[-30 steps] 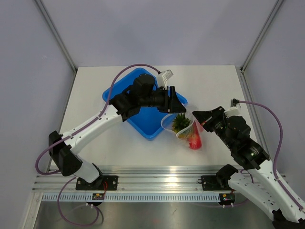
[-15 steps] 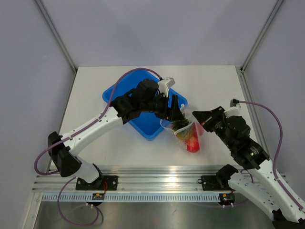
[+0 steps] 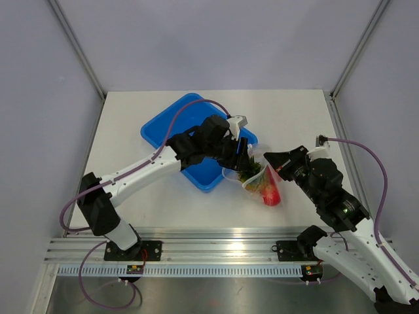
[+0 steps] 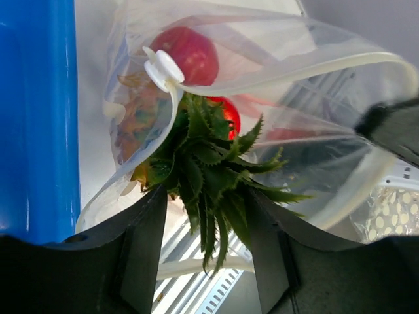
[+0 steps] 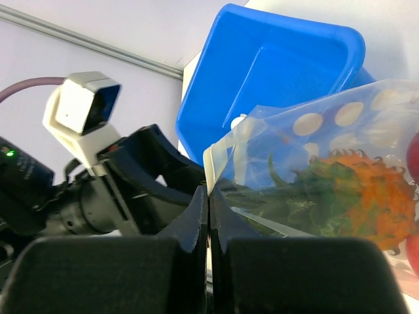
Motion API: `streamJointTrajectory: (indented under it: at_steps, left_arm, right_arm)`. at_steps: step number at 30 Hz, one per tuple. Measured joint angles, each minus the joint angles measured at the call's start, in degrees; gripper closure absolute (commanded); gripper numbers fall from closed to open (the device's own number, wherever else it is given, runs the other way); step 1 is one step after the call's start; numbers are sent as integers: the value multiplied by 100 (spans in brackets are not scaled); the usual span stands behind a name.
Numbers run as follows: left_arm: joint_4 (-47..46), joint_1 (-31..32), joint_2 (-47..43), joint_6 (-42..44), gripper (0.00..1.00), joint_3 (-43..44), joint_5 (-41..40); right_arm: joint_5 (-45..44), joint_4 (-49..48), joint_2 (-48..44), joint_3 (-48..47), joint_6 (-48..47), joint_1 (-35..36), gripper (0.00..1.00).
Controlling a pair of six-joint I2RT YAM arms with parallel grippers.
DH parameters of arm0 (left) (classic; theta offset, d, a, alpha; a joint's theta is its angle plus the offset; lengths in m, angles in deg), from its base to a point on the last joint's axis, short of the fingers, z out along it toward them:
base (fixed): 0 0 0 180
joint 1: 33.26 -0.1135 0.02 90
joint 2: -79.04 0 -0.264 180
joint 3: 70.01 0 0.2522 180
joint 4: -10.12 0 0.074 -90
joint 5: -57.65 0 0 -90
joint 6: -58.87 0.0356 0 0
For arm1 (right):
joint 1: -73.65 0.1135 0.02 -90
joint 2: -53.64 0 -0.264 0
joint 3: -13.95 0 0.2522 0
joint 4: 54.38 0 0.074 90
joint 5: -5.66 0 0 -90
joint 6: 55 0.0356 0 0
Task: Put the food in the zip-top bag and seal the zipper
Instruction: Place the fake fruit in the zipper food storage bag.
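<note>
Zip-top bag (image 3: 258, 178) hangs from the R gripper just beside the blue tray (image 3: 163, 127), at the tray corner nearest the R arm, mouth facing up. Pineapple (image 5: 357, 186) is in the bag: orange body inside, green crown (image 4: 209, 170) poking up thru the mouth. Two red fruits (image 4: 186, 52) sit deeper in, at the bag end away from the tray.

R gripper (image 5: 208, 216): jaws fully closed, pinching the bag's upper rim and holding the mouth open. L gripper (image 4: 206, 242): at that same tray corner, jaws approx half apart, straddling the crown. Can't tell if they pinch the leaves or only bracket them.

Handling, my read: the bag is thin, floppy, slick film and prob. collapses w/o a hold on the rim. The zipper (image 4: 327, 62) band looks like the stiffest part, so grip there, not mid-film. White slider tab (image 4: 163, 67) sits at the mouth end nearer the tray; likely the spot to grab for sealing. Pineapple looks light and hard, and its spiky leaves may snag the rim, so push at the crown base, not the tips. Red fruits are glossy and round, so they'll roll out if the mouth tips down.
</note>
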Motion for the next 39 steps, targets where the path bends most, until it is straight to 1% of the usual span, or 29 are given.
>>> streamJointTrajectory:
  at_steps: [4, 7, 8, 10, 12, 18, 24, 32, 36, 39]
  left_arm:
    - [7, 87, 216, 22, 56, -2, -76]
    - [-2, 138, 269, 17, 65, 0, -107]
    - [-4, 157, 282, 13, 73, 0, -111]
    - [-17, 188, 297, -9, 83, 0, -118]
    - [-44, 210, 306, -33, 100, -2, -125]
    - [-57, 212, 306, -66, 100, 0, -85]
    - [-208, 87, 212, -238, 100, -13, 166]
    - [-785, 20, 98, -619, 100, -240, 535]
    - [-901, 20, 190, -741, 100, -308, 699]
    - [-852, 20, 367, -752, 100, -192, 807]
  right_arm:
    - [2, 0, 4, 0, 0, 0, 100]
    - [2, -4, 4, 0, 0, 0, 100]
    - [4, -7, 7, 0, 0, 0, 100]
    - [4, -17, 7, 0, 0, 0, 100]
    - [9, -17, 15, 0, 2, 0, 100]
    - [44, -13, 13, 0, 0, 0, 100]
    - [46, 70, -79, 0, 0, 0, 100]
    - [160, 76, -63, 2, 2, 0, 100]
    - [258, 79, -35, 2, 0, 0, 100]
    - [262, 114, -35, 2, 0, 0, 100]
